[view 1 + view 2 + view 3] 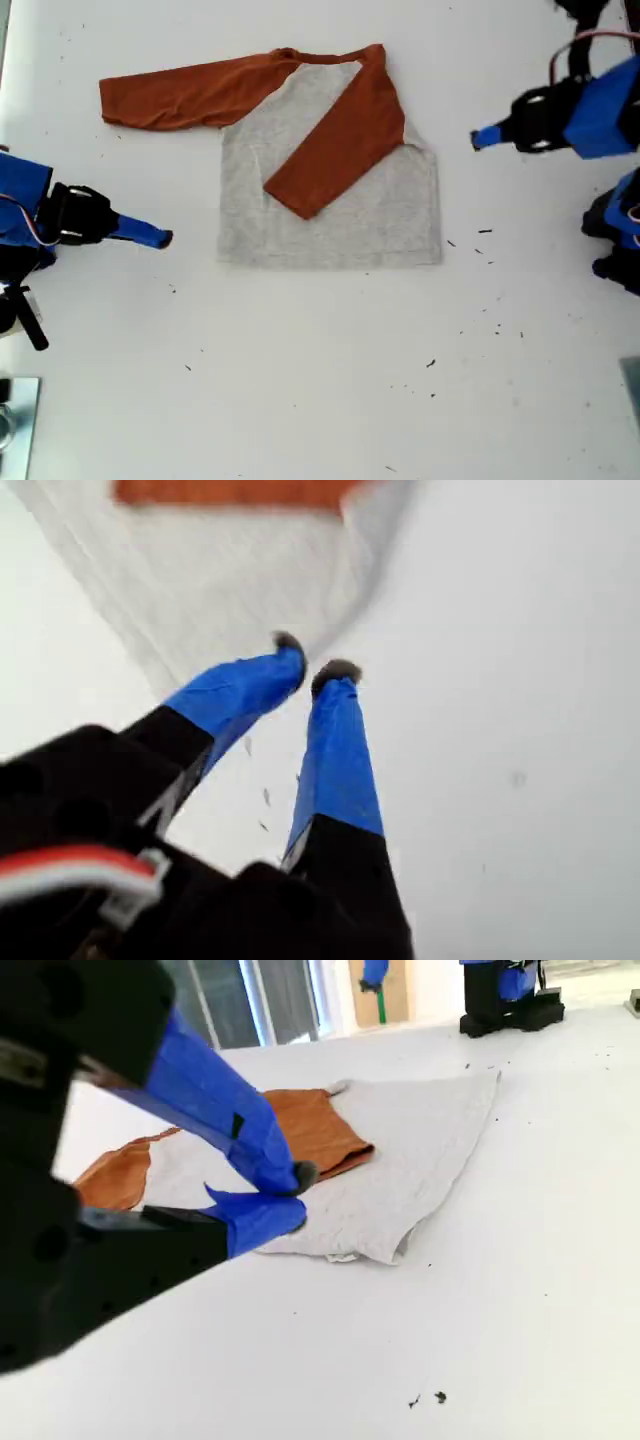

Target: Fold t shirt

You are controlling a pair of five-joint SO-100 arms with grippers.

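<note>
- A white table is seen, with the shirt laid flat on it, towards the exterior view's top.
- One orange sleeve is folded across the grey body; the other is stretched towards the exterior view's left.
- My first gripper is held beside the shirt's edge, jaws nearly together, nothing gripped.
- My second gripper is held by the opposite edge, jaws together and empty.

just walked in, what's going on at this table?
Two arms are folding a t shirt lying flat on the table. One sleeve is folded across the grey body; the other sleeve lies spread toward the exterior view's left. My first gripper, at that view's right, and my second gripper, at its left, hover beside the shirt, jaws about shut, empty.
</note>
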